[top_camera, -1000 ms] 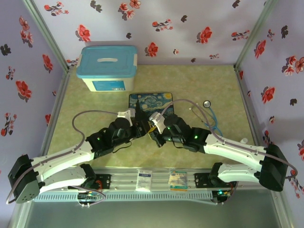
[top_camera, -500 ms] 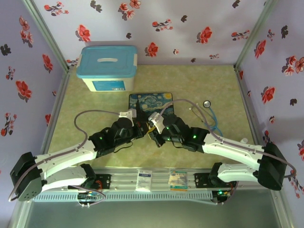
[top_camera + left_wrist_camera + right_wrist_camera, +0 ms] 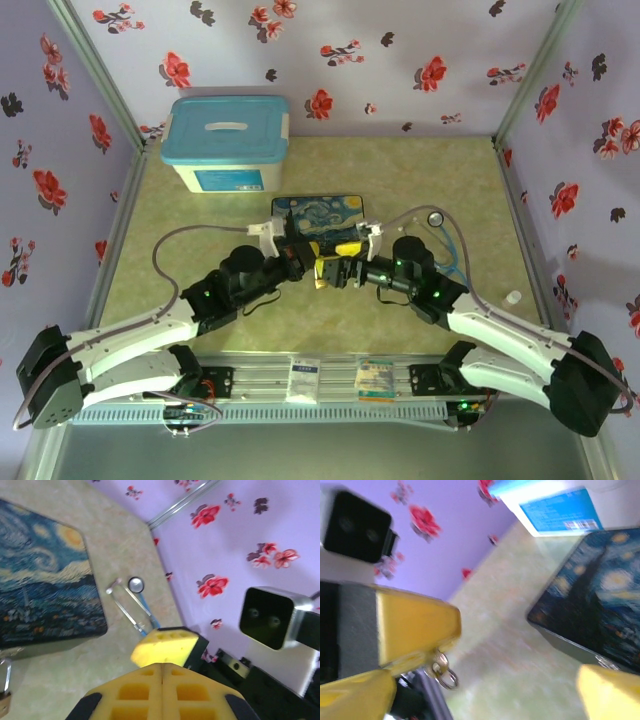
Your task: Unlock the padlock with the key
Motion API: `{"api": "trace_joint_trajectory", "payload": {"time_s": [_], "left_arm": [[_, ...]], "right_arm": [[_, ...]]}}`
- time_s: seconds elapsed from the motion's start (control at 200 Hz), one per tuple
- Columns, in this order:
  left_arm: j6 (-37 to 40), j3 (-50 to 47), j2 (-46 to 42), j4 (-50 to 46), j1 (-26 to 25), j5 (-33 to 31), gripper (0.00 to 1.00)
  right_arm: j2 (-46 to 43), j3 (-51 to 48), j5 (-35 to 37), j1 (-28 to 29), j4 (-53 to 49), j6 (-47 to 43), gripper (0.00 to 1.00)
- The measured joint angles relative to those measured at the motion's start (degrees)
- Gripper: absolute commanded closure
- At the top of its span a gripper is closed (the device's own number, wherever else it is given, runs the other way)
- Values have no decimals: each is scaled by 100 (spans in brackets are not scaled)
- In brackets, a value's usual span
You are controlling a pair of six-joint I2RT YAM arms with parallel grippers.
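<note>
Near left claw [image 3: 162, 667], seemingly padlock [image 3: 3, 702]

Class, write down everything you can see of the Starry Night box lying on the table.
The Starry Night box is a flat, shallow rectangle with rounded corners. Its top carries a glossy print of swirling blue sky with yellow stars, and its sides look dark. It lies flat on the green table, close in front of the blue-lidded bin. The padlock is by its front edge; whether they touch cannot be told.
</note>
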Motion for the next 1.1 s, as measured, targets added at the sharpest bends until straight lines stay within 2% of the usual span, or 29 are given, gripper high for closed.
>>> {"api": "trace_joint_trajectory", "payload": {"time_s": [0.04,0.065,0.27,0.575,0.75,1.1], "left_arm": [[61,-22,-11,144,-2,7,100],[94,-46,-24,221,-2,13,100],[293,-140,-94,793,-2,63,100],[417,-157,-256,1193,-2,83,100],[444,-175,-350,1285,-2,37,100],[498,-175,-284,1392,-2,-116,100]], "right_arm": [[2,-138,-105,-109,503,313,40],[11,-212,-142,-179,807,459,42],[354,-369,-472,-376,2522,1519,35],[1152,-367,-1021,-391,4107,2450,41],[1436,-367,-1202,-402,4623,2767,46],[1537,-302,-1438,-402,4850,2990,51]]}}
